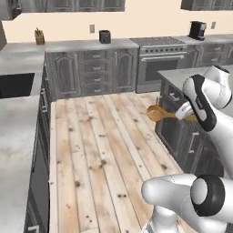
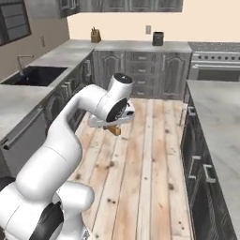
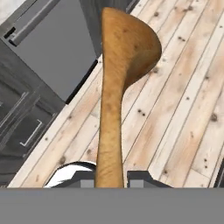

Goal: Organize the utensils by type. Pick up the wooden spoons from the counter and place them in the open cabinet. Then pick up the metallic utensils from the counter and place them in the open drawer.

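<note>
Your gripper [image 3: 111,177] clenched on a wooden spoon [image 3: 117,87], handle pinched between the jaws, oval bowl jutting straight out ahead of them, plank floor [image 3: 183,109] beyond the jaws, grey cabinet fronts [image 3: 26,113] off to one side.

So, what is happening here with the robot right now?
The robot's hand is shut on a wooden spoon, gripping the handle with the bowl pointing away from it. The spoon is carried in the air above the plank floor, between the kitchen counters, and touches nothing else. It is not yet put away in any cabinet.
</note>
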